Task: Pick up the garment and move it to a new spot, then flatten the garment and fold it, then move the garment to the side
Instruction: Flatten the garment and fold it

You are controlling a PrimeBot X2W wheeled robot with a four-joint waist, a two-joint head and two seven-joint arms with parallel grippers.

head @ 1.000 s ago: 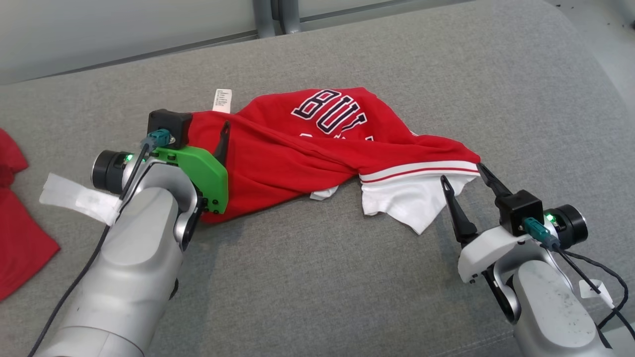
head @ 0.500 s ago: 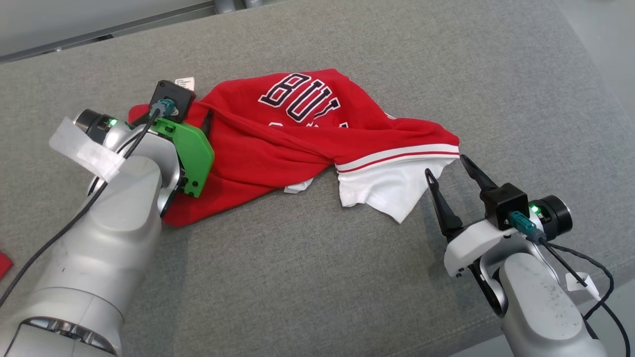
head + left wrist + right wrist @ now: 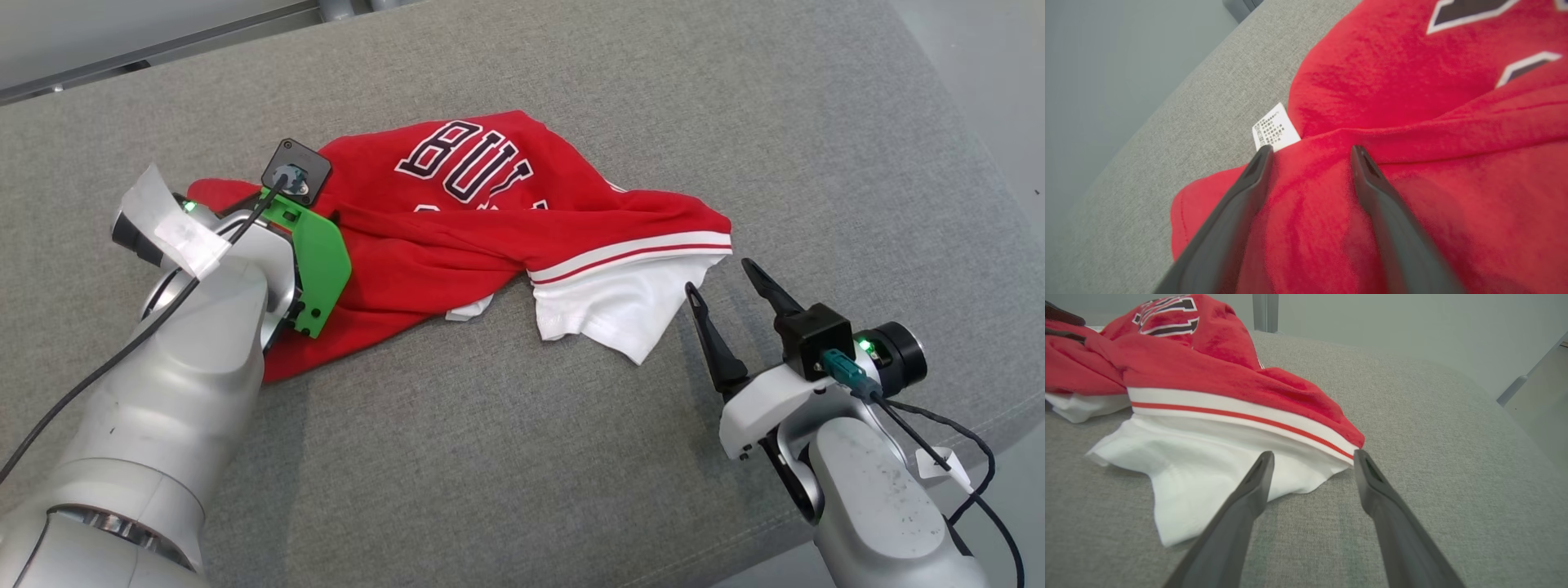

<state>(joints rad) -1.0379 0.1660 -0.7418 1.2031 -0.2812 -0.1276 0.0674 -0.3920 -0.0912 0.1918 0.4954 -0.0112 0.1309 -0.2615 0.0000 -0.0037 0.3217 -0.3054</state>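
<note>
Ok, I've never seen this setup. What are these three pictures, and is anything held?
It is a two-armed robot. The wide picture comes from its head, looking down; the other two come from cameras on each wrist, looking along two dark fingers. A crumpled red jersey with white trim lies on a grey cushion. The left gripper is open over the red cloth near its white care label; the right gripper is open at the striped hem. Nothing is held.
</note>
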